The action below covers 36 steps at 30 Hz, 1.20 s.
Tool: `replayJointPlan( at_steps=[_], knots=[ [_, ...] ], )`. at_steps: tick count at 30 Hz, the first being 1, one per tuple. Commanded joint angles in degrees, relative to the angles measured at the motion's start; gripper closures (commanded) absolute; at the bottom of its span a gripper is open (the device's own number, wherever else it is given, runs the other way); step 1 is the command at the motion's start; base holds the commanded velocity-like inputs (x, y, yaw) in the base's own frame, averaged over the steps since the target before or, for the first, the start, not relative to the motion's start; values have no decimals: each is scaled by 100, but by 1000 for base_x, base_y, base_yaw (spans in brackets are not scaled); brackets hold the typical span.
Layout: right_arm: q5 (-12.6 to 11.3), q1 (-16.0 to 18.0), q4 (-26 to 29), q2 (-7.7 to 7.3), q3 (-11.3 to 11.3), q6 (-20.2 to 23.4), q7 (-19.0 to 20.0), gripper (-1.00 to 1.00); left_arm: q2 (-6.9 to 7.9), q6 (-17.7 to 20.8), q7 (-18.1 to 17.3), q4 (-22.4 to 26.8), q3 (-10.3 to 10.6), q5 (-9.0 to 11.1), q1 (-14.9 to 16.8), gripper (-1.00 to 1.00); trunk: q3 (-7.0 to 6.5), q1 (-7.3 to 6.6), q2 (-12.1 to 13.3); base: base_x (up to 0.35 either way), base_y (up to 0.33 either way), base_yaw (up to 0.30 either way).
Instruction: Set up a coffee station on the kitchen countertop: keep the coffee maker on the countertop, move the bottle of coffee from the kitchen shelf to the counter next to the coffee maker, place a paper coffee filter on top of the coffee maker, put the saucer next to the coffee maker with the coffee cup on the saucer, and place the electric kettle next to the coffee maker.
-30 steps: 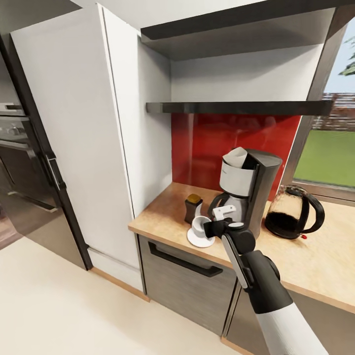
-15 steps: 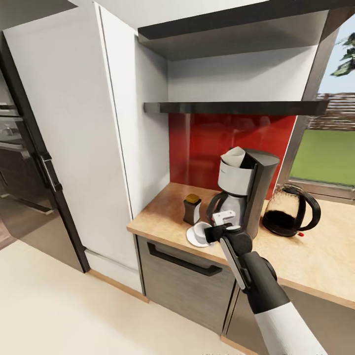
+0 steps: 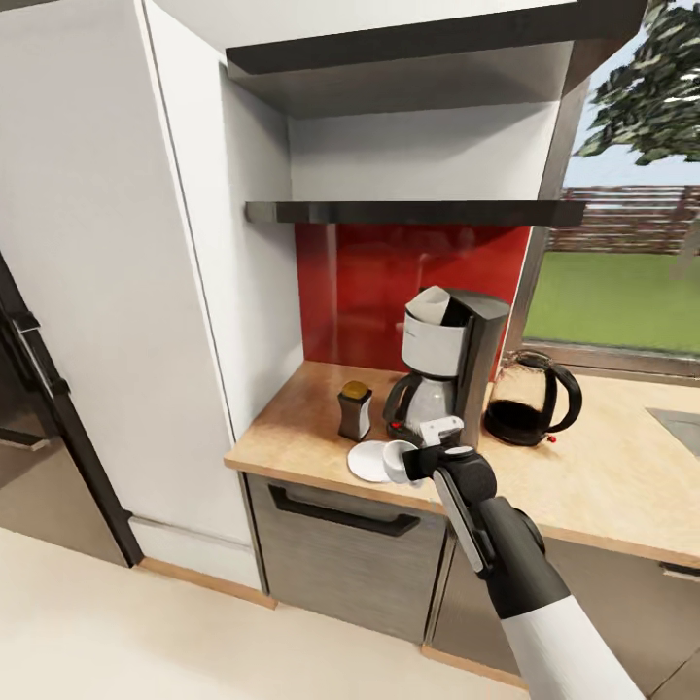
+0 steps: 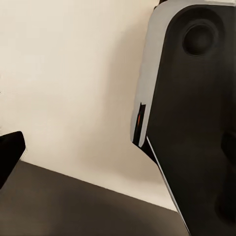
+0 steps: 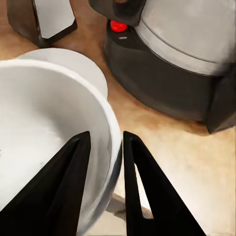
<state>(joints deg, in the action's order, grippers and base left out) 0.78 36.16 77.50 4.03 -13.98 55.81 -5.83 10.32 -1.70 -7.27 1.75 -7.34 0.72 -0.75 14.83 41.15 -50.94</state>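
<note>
Right gripper (image 3: 413, 461) pinches the cup (image 3: 397, 459) by its rim, at the saucer's (image 3: 367, 462) 3 o'clock edge; left jaws' state: cannot tell.

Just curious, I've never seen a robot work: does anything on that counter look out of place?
Yes. The coffee cup, pinched at its rim by the right claw, sits off the saucer's centre, overhanging its edge.

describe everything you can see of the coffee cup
The coffee cup is a plain white, ceramic-looking cup, upright and empty as far as its inside shows. The right gripper pinches its rim, one finger inside and one outside. It sits at the saucer's right edge, in front of the coffee maker.
</note>
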Motion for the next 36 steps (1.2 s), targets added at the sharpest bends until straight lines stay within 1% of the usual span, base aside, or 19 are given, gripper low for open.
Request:
replayJointPlan(
  at_steps=[1, 5, 9, 14, 21, 27, 36],
  knots=[
    [1, 6, 2, 1, -8, 26, -15, 100, 1, -1, -29, 10, -39, 7, -4, -100, 6, 1, -5, 0, 7, -300],
    [-2, 5, -51, 1, -8, 26, -10, 100, -3, -5, -29, 8, -33, 7, -4, -100, 6, 1, -5, 60, 24, -286],
    [-9, 5, -163, 1, -8, 20, -7, 100, -9, -5, -29, 10, -31, 7, -4, -100, 6, 1, -5, 238, 141, -93],
    [-11, 6, -197, 1, -8, 18, -8, 100, -9, 2, -29, 2, -31, 7, -4, -100, 6, 1, -5, 210, 102, -15],
    [-16, 5, -214, 4, -8, 17, -6, 100, -4, 10, -29, 1, -32, 10, -5, -100, 6, 1, -5, 22, 9, -1],
    [-24, 10, -335, 10, -8, 17, -6, 100, -4, 5, -29, -6, -31, 11, -10, -100, 6, 1, -5, 93, 154, 0],
    [-25, 5, -358, 10, -8, 9, 3, 100, -4, -3, -29, -11, -31, 8, -13, -100, 6, 1, -5, 34, 22, 0]
  ],
)
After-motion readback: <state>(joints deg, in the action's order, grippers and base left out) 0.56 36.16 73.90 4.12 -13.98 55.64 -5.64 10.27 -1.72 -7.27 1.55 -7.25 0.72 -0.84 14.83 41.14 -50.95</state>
